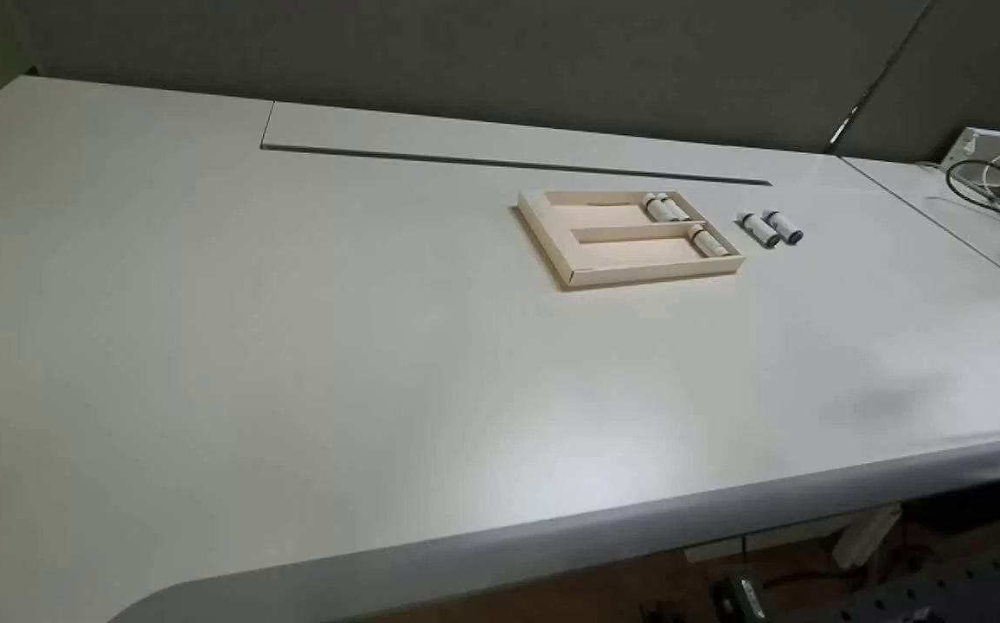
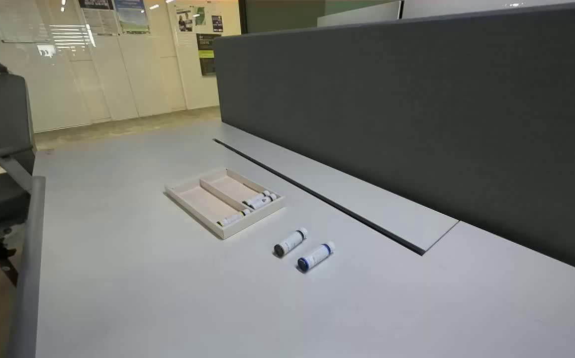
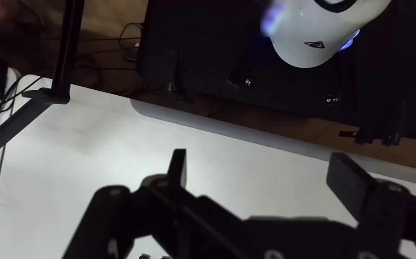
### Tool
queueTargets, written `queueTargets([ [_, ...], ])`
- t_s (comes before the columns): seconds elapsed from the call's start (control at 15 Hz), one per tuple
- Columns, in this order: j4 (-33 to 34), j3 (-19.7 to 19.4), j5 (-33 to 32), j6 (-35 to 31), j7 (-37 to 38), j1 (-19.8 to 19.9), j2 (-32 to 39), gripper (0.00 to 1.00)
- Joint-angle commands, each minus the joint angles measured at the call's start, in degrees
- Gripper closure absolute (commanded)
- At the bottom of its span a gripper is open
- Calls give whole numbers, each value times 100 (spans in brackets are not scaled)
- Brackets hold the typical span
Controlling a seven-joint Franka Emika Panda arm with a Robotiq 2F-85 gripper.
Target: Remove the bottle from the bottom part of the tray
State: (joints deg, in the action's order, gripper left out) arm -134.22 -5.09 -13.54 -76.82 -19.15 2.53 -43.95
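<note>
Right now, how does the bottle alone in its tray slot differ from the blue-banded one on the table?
The lone bottle has yellowish trim; the blue-banded bottle has blue bands. The lone bottle lies in the tray; the blue-banded bottle lies on the table. Both lie on their sides, with pale labels and one white end each.
</note>
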Motion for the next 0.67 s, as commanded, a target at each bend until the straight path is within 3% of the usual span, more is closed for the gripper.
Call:
queueTargets([
  [0.0, 15, -115, -57, 28, 95, -180, -2, 0],
  [0.53, 16, -115, -57, 26, 95, -181, -15, 0],
  [0.6, -98, -124, -164, -605, 360, -97, -37, 0],
])
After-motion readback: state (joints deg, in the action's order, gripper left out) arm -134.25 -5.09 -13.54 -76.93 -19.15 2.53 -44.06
